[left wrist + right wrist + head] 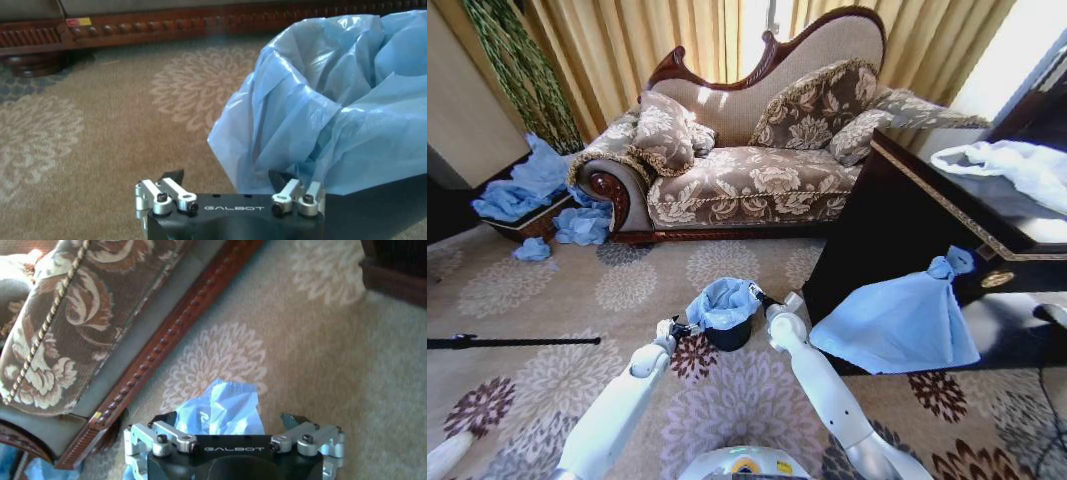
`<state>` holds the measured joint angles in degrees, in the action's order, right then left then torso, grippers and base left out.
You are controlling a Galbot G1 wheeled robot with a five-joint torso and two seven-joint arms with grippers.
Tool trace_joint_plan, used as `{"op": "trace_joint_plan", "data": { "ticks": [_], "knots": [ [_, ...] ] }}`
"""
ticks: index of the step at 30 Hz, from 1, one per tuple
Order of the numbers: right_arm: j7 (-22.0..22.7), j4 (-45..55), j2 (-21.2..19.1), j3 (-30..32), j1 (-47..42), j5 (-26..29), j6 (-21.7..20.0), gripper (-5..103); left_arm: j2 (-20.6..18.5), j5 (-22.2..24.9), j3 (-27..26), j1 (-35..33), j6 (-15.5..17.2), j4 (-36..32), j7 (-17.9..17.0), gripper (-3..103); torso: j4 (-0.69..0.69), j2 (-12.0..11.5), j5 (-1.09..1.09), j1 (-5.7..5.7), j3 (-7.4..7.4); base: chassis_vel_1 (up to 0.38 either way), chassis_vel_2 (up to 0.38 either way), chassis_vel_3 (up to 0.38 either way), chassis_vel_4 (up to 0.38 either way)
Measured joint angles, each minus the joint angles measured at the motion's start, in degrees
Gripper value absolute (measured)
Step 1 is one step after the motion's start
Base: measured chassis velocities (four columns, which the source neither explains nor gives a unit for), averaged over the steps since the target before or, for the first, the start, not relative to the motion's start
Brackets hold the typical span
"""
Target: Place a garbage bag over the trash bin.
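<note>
Draped already over the trash bin (728, 335), the garbage bag (724, 302): light blue, wrinkled, mouth open upward, hem hanging down around the black wall. Standing upright on the patterned carpet (547, 370), in front of the sofa (747, 180) and just beside the corner of the dark cabinet (897, 220). Long axis of the bin vertical, so the rim of the bag lying as a ring, roughly level.

On the robot's left side of this ring, the left gripper (227, 181), just beside the hanging plastic and at about hem height. Jaws apart, nothing between them in the left wrist view; one finger close to the bag's fold, contact not possible to confirm. On the opposite side, the right gripper (230, 420), jaws also spread wide, with a tuft of the blue plastic rising between them but not pinched, as far as visible. Both arms about equally near, one at each flank of the bin.

Probably near the end of the task: bag appears seated, perhaps only needing the hem pulled lower on a side.

Farther off, a larger knotted blue bag (897, 322) leaning against the cabinet, a white plastic bag (1012, 165) on top of it, and more blue bags (527, 185) heaped left of the sofa.
</note>
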<state>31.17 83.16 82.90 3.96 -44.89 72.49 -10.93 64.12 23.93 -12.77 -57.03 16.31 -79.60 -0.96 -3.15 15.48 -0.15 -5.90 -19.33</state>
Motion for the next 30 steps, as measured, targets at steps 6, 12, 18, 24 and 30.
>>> {"op": "trace_joint_plan", "data": {
  "ticks": [6,12,18,24,30],
  "knots": [
    [-0.17,-0.36,0.14,0.78,-0.15,2.82,-0.37,102,0.03,0.03,0.06,0.35,0.00,0.20,0.00,74,0.00,0.00,0.00,0.01,0.00,0.000,0.000,0.000,0.000],
    [-0.98,-0.72,0.10,0.40,-0.32,2.65,-0.48,82,0.07,0.11,0.05,0.69,-0.06,0.64,-0.03,53,0.00,0.00,0.00,0.01,0.00,0.000,0.000,0.000,0.000],
    [-2.05,-1.58,0.26,-0.48,-0.55,0.09,-0.50,60,0.14,0.16,-0.07,0.81,-0.11,0.66,-0.11,31,0.00,0.00,0.00,0.01,0.00,0.000,0.000,0.000,0.000],
    [-3.83,-1.85,-0.31,-1.84,-1.34,-5.49,-0.49,33,0.06,0.19,-0.06,0.45,-0.13,0.07,-0.04,4,0.02,0.00,0.00,0.01,0.01,0.000,0.000,0.000,0.000],
    [-4.45,-2.37,-0.50,-2.44,-1.78,-8.67,0.13,16,0.12,0.19,0.03,0.58,-0.15,-0.11,0.03,0,0.00,0.00,0.00,0.01,0.01,0.000,0.000,0.000,0.000]
  ]
}}
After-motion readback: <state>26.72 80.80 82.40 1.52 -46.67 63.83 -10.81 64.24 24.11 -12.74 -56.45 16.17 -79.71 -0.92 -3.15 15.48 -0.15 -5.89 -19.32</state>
